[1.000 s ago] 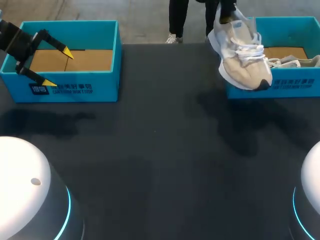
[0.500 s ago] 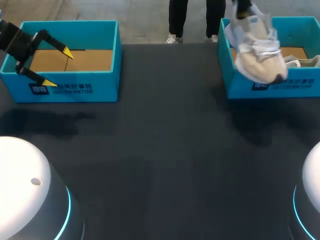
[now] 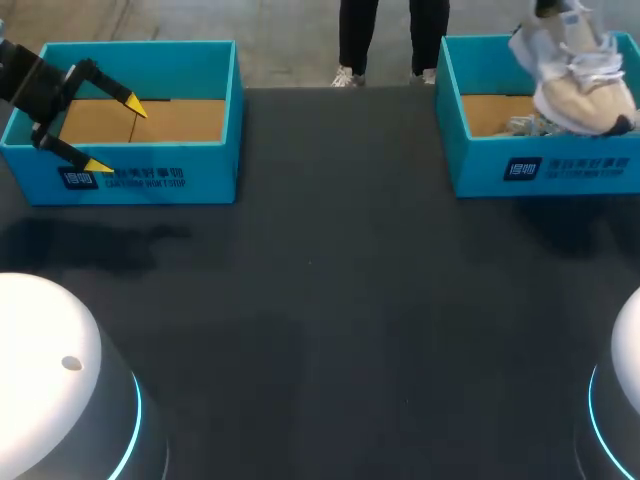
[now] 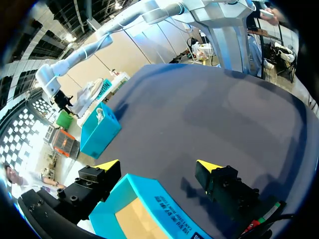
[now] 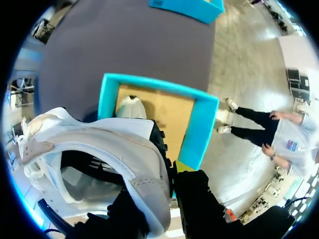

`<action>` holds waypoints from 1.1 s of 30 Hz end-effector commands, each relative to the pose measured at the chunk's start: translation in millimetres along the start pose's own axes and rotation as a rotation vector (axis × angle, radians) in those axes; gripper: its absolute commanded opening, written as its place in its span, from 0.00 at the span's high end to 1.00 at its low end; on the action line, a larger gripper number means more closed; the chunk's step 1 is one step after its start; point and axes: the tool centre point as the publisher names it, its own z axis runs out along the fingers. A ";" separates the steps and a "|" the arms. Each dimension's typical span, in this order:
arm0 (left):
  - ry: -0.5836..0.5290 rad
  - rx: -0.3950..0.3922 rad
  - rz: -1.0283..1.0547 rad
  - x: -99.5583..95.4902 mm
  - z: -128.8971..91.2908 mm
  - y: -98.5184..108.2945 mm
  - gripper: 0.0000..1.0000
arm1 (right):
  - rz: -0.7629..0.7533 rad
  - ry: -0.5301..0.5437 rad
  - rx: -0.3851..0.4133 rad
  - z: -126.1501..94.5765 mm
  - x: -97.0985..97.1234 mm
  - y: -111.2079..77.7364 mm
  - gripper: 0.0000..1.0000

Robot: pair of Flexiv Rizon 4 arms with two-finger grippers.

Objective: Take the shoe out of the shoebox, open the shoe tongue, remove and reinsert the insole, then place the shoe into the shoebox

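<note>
Right pincer (image 5: 172, 186) holds shoe (image 3: 580, 85) by heel over right shoebox (image 3: 540, 168).

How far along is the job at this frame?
Nearly finished. The shoe has moved from above the table to above the right shoebox, so removal looks done; the insole step cannot be checked. In hand: the right gripper holds the shoe by its heel, airborne. Still to do: lowering it beside the other shoe and releasing. The left gripper is open astride the left shoebox wall.
</note>
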 end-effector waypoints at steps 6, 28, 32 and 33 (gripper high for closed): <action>0.003 -0.002 0.000 0.1 -0.6 -0.1 0.00 | 0.080 0.079 -0.018 35.0 -30.3 -54.0 1.00; 0.003 -0.002 0.000 0.1 -0.6 -0.1 0.00 | 0.584 0.070 0.056 62.6 -29.4 -107.4 1.00; 0.003 -0.002 0.000 0.1 -0.6 -0.1 0.00 | 0.763 0.080 0.097 66.7 -23.6 -110.0 1.00; 0.003 -0.002 0.000 0.1 -0.6 -0.1 0.00 | 0.816 0.074 0.109 67.3 -22.5 -111.2 1.00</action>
